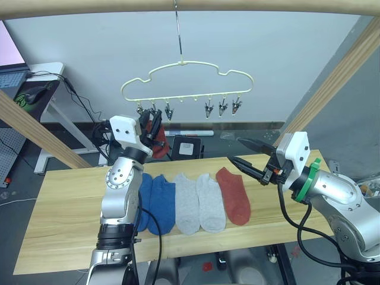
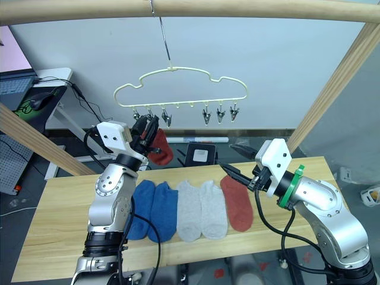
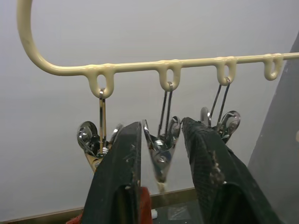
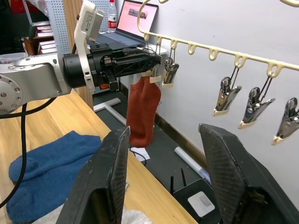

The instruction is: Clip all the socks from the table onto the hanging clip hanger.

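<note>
One rust sock (image 4: 142,112) on clip hanger, right pincer (image 1: 248,154) agape.

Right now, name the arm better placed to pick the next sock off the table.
Right. The right gripper hangs open well above the table, while the left gripper is raised at the clip hanger, where a rust red sock hangs.

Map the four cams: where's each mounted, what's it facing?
Left and right eye: head, looking down over both arms at table, socks, clip hanger.
Left wrist: looks along left claw at the clips.
Right wrist: looks along open right claw at left claw beside hanging rust red sock.
Shared: hanger.
</note>
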Robot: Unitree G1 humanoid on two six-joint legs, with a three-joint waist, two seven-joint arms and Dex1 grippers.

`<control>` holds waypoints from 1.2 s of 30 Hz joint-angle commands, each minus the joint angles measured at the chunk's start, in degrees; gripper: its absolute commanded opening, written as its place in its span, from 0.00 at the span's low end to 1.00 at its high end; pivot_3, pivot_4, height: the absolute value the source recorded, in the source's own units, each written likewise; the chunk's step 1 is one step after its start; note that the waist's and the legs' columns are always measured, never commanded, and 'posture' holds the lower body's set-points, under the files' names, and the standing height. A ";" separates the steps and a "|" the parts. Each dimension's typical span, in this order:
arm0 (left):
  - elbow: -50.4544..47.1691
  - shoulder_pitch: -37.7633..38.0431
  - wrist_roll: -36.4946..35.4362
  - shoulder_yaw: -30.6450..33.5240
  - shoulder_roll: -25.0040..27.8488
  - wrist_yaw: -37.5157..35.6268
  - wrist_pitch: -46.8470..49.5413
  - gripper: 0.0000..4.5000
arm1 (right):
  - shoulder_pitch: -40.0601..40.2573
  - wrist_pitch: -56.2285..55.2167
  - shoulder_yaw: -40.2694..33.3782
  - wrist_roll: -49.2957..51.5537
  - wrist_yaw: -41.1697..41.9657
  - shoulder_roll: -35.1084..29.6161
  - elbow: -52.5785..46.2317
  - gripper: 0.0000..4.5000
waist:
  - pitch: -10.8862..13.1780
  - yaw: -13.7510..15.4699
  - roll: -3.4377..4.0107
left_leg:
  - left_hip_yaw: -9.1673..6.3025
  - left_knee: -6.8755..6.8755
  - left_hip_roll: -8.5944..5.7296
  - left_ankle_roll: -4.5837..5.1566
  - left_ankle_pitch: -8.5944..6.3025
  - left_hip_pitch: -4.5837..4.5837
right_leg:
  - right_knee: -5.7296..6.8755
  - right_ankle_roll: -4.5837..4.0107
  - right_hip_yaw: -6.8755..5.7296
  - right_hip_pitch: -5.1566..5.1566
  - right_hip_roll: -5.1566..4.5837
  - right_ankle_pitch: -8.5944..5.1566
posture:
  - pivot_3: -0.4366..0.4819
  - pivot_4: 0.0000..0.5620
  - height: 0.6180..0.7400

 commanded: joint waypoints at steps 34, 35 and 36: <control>-1.69 -2.43 -0.53 1.14 0.43 0.62 2.80 0.04 | -0.40 -1.34 0.52 -0.71 -0.83 0.38 -0.84 0.55 | 0.00 0.01 0.00 | 0.01 0.00 0.00 0.00 0.00 0.01 | -0.01 0.00 0.01 0.00 0.00 0.01 | 0.27 0.43 1.00; -1.90 -2.28 -0.57 1.13 0.43 0.59 2.87 0.03 | -0.33 -1.39 0.62 -0.85 -0.88 0.38 -0.74 0.55 | 0.00 0.01 0.00 | 0.01 0.00 0.00 0.00 0.00 0.01 | -0.01 0.00 0.01 0.00 0.00 0.01 | 0.27 0.43 1.00; -2.11 -2.12 -0.61 1.11 0.43 0.57 2.95 0.03 | -0.25 -1.42 0.71 -1.01 -0.93 0.37 -0.63 0.55 | 0.00 0.01 0.00 | 0.01 0.00 0.00 0.00 0.00 0.01 | -0.01 0.00 0.01 0.00 0.01 0.01 | 0.27 0.43 1.00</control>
